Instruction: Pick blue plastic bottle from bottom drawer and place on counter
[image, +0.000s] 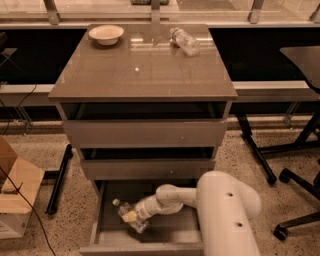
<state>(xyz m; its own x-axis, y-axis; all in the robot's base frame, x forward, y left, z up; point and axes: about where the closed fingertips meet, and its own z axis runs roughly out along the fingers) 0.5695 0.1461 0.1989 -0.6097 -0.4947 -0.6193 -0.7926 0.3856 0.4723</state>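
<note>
The bottom drawer (172, 234) is pulled open at the foot of the cabinet. The blue plastic bottle (119, 206) lies on its side at the left of the drawer floor, white cap toward the back left. My gripper (131, 217) reaches into the drawer from the right and sits right at the bottle's middle, covering part of it. My thick white arm (225, 210) fills the drawer's right side. The counter (145, 75) tops the cabinet above.
On the counter a white bowl (106, 34) stands at the back left and a clear ribbed bottle (184, 41) lies at the back right. The two upper drawers are slightly ajar. A cardboard box (15, 197) sits on the floor at left; a chair base (300, 220) stands at right.
</note>
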